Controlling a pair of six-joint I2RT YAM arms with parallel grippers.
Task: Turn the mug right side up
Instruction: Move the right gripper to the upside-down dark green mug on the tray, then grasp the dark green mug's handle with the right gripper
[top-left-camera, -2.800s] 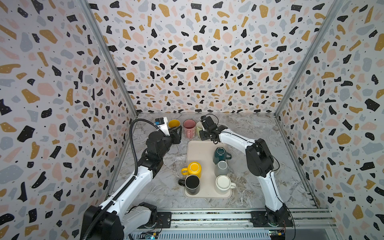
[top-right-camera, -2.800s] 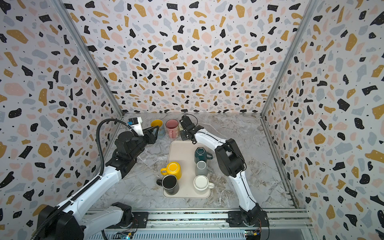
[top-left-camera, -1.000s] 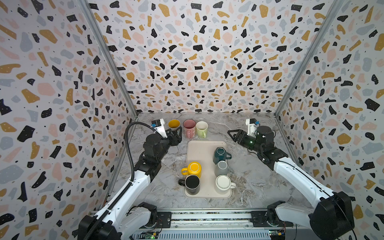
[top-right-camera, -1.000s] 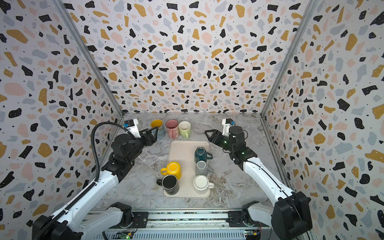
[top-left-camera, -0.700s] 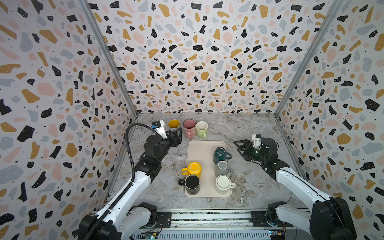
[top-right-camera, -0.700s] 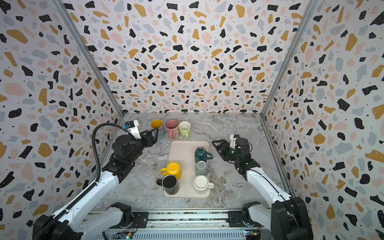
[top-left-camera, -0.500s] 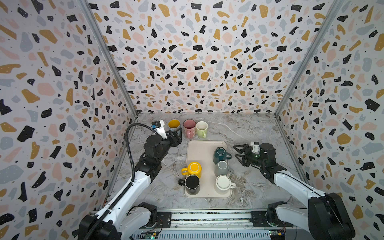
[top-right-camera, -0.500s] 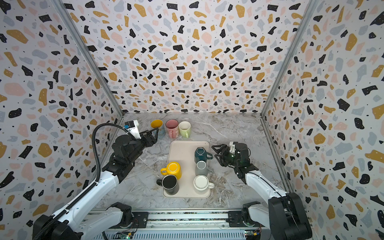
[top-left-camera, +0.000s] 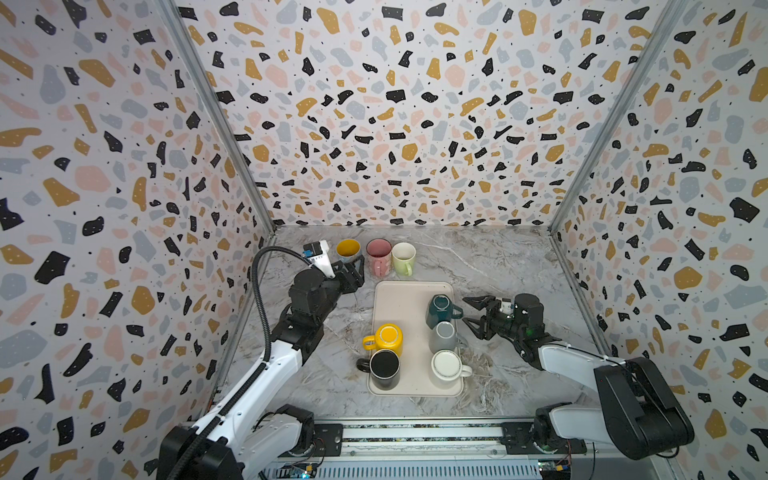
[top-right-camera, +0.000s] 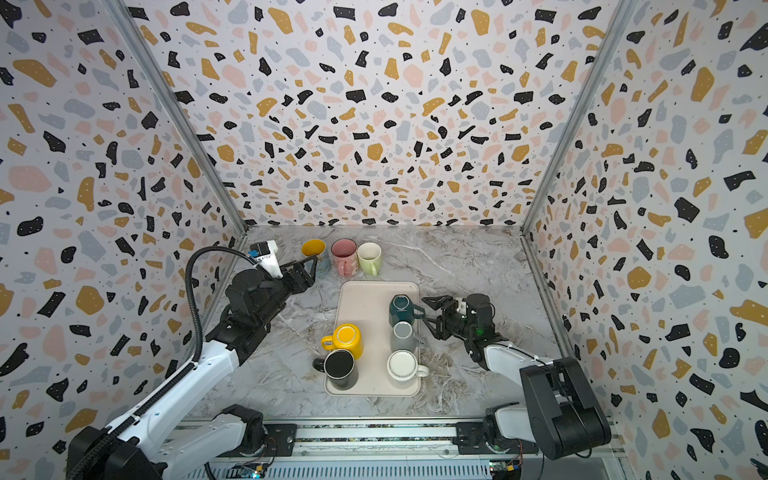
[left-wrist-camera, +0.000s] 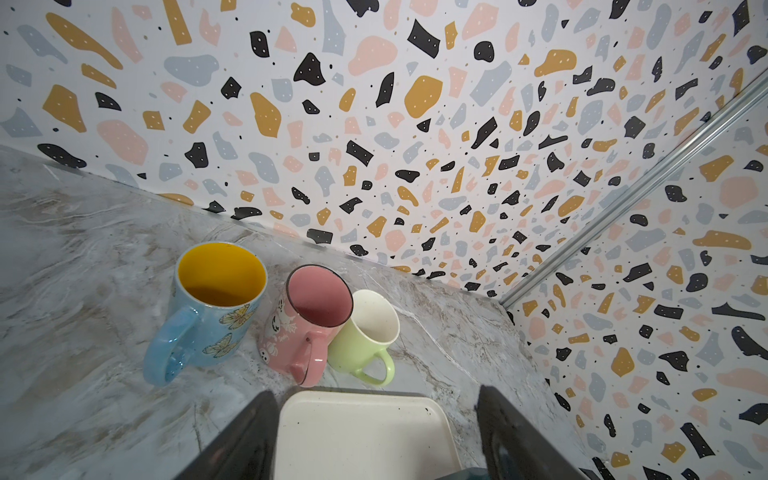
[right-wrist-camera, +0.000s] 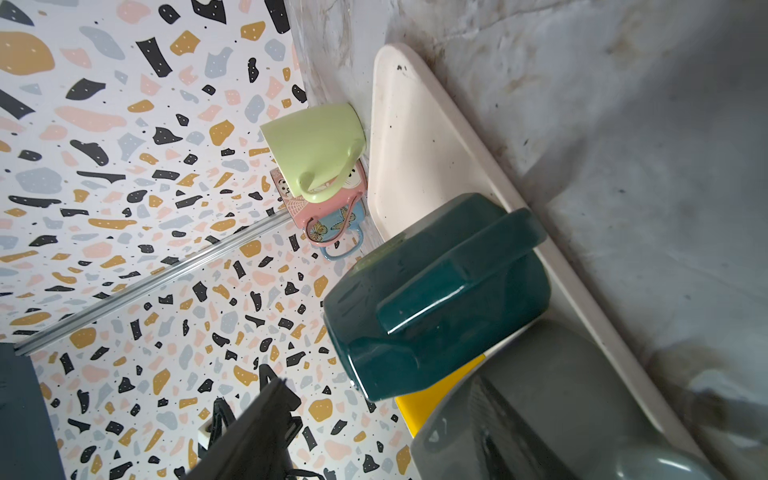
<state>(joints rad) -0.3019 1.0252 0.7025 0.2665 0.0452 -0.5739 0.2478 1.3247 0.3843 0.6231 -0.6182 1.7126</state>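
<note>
Tray (top-left-camera: 395, 299) sits mid-table on marble top (top-left-camera: 498, 266), five mugs on it. Right column, far to near: teal mug (top-left-camera: 440, 309), grey mug (top-left-camera: 444, 336), white mug (top-left-camera: 446, 368); all three base-up. Left column: yellow mug (top-left-camera: 388, 338), base-up, and black mug (top-left-camera: 384, 368) nearest the rail; its orientation cannot be told from above. Teal mug is inverted at the tray's right edge, handle pointing right, off the tray side; grey mug just beside it on the near side. Right gripper (top-left-camera: 467, 309) lies low over the table just right of the teal mug, jaws spread wide, nothing between them, tips level with the handle; whether a tip touches the handle cannot be told. Right wrist view: teal mug (right-wrist-camera: 436, 299) fills the centre, handle facing the camera, both fingers (right-wrist-camera: 257, 428) in the foreground clear of it. Behind the tray, three mugs stand rim-up in a row, touching or nearly so: blue mug (top-left-camera: 348, 249) with yellow inside, pink mug (top-left-camera: 379, 255), green mug (top-left-camera: 403, 257). Left gripper (top-left-camera: 360, 272) hangs near the tray's far left corner, just in front of the blue mug, jaws wide, empty; left wrist view shows its fingers (left-wrist-camera: 241, 440) well apart with the tray corner between them.
</note>
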